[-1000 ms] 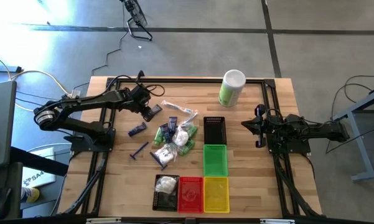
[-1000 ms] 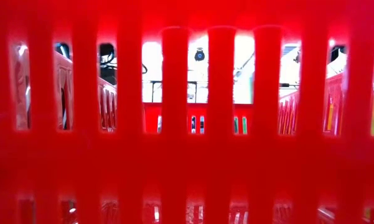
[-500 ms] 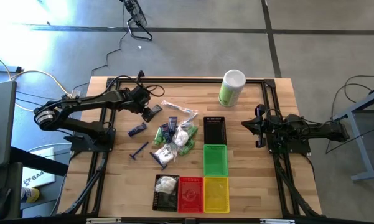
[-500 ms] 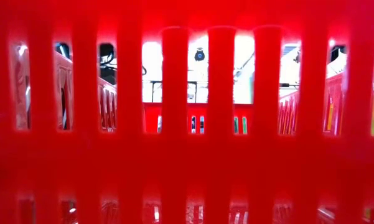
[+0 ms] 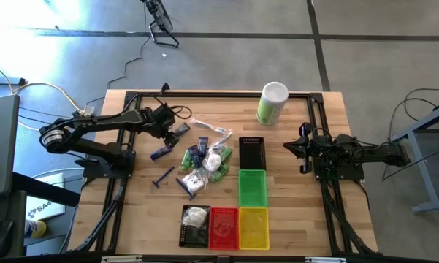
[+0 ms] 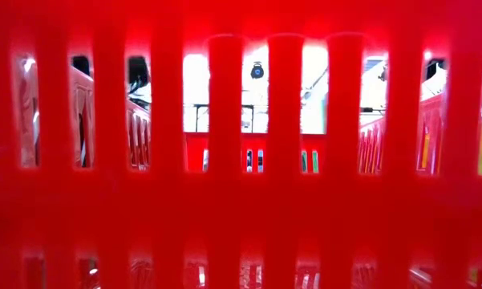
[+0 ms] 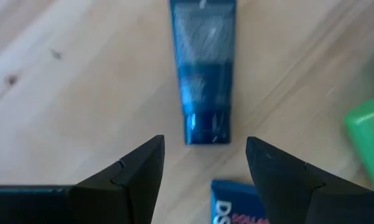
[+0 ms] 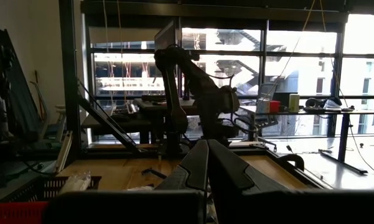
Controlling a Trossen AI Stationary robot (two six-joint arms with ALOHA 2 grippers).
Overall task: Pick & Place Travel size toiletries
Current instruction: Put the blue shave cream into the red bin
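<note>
The travel size toiletries lie in a pile (image 5: 204, 162) at mid-table: dark blue tubes, small green bottles, white pouches, clear-wrapped sticks. Another blue tube (image 5: 161, 152) lies apart, left of the pile. My left gripper (image 5: 177, 131) hangs open at the pile's far left edge, pointing steeply down. In the left wrist view its fingers (image 7: 204, 152) stand either side of the near end of a dark blue tube (image 7: 202, 81) that lies flat on the wood, without touching it. A second tube (image 7: 236, 205) and a green bottle (image 7: 368, 134) lie beside it. My right gripper (image 8: 206, 155) waits shut at the table's right (image 5: 301, 150).
Black (image 5: 252, 152) and green (image 5: 253, 187) baskets stand right of the pile. At the near edge stand a black basket holding a white pouch (image 5: 195, 223), a red one (image 5: 223, 226) and a yellow one (image 5: 253, 226). A tall canister (image 5: 272, 104) stands far right. The red basket wall (image 6: 241, 160) blocks the low view.
My left gripper has sunk toward the table and shifted a little toward the table's near edge. The toiletries lie as before.
</note>
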